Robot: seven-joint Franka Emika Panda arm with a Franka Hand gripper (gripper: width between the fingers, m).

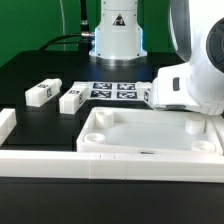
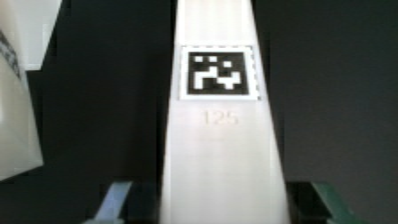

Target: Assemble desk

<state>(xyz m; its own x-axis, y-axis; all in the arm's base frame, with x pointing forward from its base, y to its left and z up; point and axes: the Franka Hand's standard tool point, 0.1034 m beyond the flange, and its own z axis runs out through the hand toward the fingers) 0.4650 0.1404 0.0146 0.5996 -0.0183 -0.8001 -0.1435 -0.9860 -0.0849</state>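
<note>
**Gripper clenched on one desk leg**

The gripper [image 2: 222,207] is clenched on a short square white plastic leg [image 2: 222,130]. In the wrist view its two dark fingers [image 2: 121,200] stand one on each long side of the leg, close against it. The leg's upper face carries a black-and-white square tag with small digits printed beneath it. The leg stretches lengthwise over the black desk [image 2: 338,100]; I cannot tell whether it rests on that surface or is raised off it.

In the exterior view the arm's bulky white wrist housing [image 1: 190,85] hides the gripper. A tagged end of another leg shows, just beside the flat white marker board [image 1: 112,90] on the exterior view's right.

The large white plastic rectangular tray-like tabletop [image 1: 140,130] lies flat with its raised rim upward. It sits along the desk's edge farthest from the arm's white base [image 1: 118,35], just beside the long low white border wall [image 1: 60,163].

A loose white leg [image 1: 42,92] and a second loose leg [image 1: 72,98] lie side by side, near each other but apart, toward the exterior view's left. They are beyond the tabletop's corner, and each shows a tag.
</note>
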